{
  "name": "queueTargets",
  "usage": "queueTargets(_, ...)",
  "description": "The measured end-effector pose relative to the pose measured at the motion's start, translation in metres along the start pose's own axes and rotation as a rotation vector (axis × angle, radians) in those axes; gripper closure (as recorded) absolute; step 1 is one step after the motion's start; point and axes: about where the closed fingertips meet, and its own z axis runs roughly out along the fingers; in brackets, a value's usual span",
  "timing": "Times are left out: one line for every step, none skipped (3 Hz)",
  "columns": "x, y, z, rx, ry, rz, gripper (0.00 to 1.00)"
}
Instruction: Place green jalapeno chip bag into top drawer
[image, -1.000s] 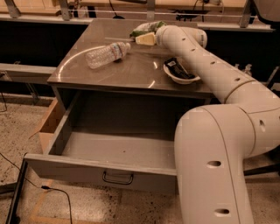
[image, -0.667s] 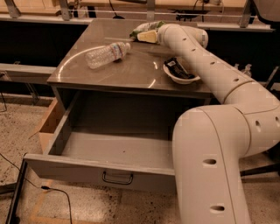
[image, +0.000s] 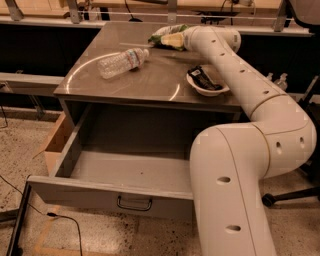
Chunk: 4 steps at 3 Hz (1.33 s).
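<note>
On the grey steel tabletop a plastic bottle and a bowl are seen, with the top drawer pulled open below its near edge. At the far edge the gripper is set against the green jalapeno chip bag, which lies just left of it, long axis left-to-right; whether it is gripped cannot be told.

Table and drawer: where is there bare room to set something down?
The open drawer is bare throughout. On the table, the front strip between bottle and bowl is free. The far edge is crowded: the gripper sits at the chip bag there.
</note>
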Motion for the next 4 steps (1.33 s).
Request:
queueTargets(0.011,0.011,0.012,-0.046,0.032,-0.005,0.16)
queueTargets(0.012,0.023,0.019,-0.089,0.036,-0.021,0.38)
queueTargets(0.011,0.027,0.022,-0.109,0.035,-0.031,0.62)
queueTargets(0.008,0.025,0.02,-0.114,0.035,-0.04,0.86)
